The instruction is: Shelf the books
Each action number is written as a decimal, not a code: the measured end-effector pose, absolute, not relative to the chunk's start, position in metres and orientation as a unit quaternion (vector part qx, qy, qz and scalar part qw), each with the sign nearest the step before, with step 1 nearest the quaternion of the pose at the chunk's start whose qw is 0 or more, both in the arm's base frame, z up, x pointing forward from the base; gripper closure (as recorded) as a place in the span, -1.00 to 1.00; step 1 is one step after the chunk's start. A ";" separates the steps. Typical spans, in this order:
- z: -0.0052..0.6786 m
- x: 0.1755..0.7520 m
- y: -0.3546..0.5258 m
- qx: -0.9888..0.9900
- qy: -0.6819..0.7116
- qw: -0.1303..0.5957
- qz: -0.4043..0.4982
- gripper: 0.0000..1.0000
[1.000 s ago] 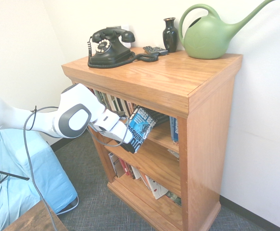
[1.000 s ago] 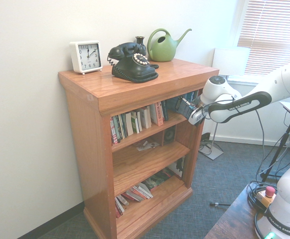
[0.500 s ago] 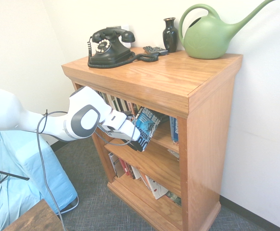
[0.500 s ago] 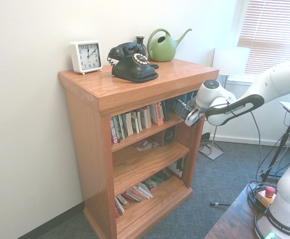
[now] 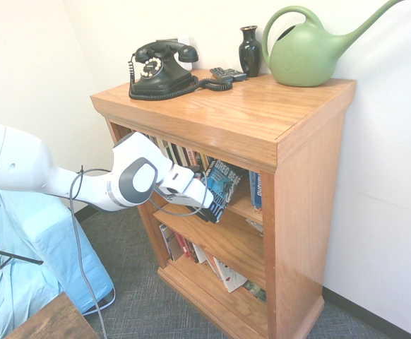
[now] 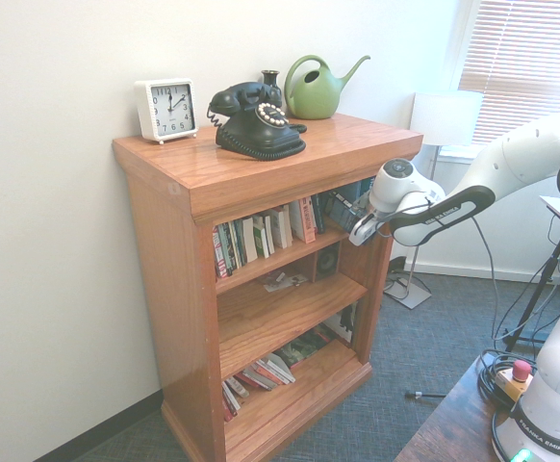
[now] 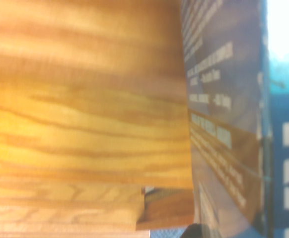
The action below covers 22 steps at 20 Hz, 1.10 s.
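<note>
Because the top shelf's opening is low beneath the overhang of the shelf (image 5: 276, 134), the book (image 5: 222, 189) is held tilted at its mouth, clamped tight in the closed end effector (image 5: 207, 200), beside the row of books (image 6: 261, 236).

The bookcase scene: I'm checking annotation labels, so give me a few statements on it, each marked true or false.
1. The end effector holds the Greg Bear paperback at the top shelf of the bookcase. True.
2. The paperback stands upright among the shelved books. False: it is tilted, partly in front of the shelf.
3. A green watering can sits on the bookcase top. True.
4. The rotary telephone is white. False: it is black.
5. An alarm clock stands on the bottom shelf. False: it stands on the bookcase top.
</note>
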<state>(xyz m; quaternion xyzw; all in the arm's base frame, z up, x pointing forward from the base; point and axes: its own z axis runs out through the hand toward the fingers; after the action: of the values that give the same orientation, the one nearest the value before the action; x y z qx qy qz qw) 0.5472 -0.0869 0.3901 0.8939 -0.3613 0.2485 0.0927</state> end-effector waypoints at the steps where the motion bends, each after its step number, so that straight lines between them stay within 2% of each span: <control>1: 0.390 0.552 -0.084 0.894 -0.359 0.092 0.250 1.00; 22: 0.399 0.592 -0.061 0.896 -0.340 0.099 0.267 1.00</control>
<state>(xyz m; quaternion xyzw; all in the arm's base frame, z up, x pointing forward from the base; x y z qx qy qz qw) 0.5924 -0.0609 0.3995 0.8961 -0.3402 0.2673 0.0990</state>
